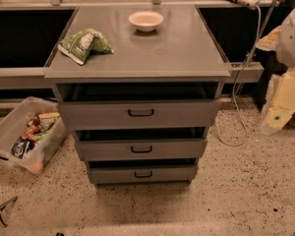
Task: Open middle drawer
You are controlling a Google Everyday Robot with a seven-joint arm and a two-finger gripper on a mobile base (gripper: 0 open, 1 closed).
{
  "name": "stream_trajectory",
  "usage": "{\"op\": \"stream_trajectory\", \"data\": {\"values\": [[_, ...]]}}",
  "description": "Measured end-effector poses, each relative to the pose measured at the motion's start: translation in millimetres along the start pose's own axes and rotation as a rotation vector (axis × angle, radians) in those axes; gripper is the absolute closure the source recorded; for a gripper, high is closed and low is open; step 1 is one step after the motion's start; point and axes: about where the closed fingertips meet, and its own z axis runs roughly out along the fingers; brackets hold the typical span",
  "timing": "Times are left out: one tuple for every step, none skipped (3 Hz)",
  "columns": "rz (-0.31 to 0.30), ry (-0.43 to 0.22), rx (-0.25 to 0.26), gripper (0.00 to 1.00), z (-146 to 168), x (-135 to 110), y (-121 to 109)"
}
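Note:
A grey metal cabinet (137, 48) holds three drawers stacked one above the other. The middle drawer (177, 150) has a medium-sized grey front with a small black loop handle (141, 149). A dark gap shows above its front, as with the other two drawers. The top drawer (187, 114) is the widest and the bottom drawer (172, 173) the narrowest. My gripper (277, 113), on the white and yellowish arm at the right edge, hangs to the right of the cabinet, well apart from the handle and touching nothing.
A white bowl (146, 20) and a green bag (83, 44) lie on the cabinet top. A clear plastic bin (10, 132) with packaged items sits on the floor at the left. A white cable (241, 117) trails down at the right. The floor is speckled.

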Motion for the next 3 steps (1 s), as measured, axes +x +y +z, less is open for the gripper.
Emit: {"op": "stream_trajectory", "data": {"values": [[0.0, 0.0, 0.0, 0.0, 0.0, 0.0, 0.0], [0.012, -0.049, -0.015, 0.0, 28.1, -1.1, 6.1], [0.042, -0.124, -0.063, 0.0, 98.6, 4.2, 26.5]]}}
